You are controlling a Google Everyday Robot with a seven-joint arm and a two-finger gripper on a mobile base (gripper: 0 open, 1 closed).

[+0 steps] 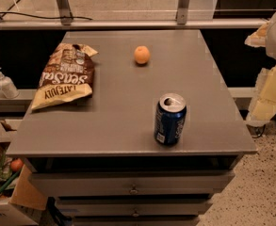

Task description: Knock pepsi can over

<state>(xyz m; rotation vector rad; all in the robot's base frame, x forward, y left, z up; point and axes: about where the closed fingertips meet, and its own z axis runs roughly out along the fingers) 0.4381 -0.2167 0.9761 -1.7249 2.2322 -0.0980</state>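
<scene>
The pepsi can (170, 119) is a dark-blue can with a silver top. It stands upright on the grey cabinet top (128, 102), near the front edge and right of centre. My gripper (269, 86) shows as white and pale-yellow parts at the right edge of the view. It is beyond the cabinet's right side, well apart from the can and holding nothing that I can see.
A small orange fruit (142, 54) sits toward the back centre. A brown and yellow chip bag (65, 75) lies at the left. A white pump bottle (4, 83) stands on a ledge left of the cabinet. Cardboard boxes (5, 192) sit on the floor at lower left.
</scene>
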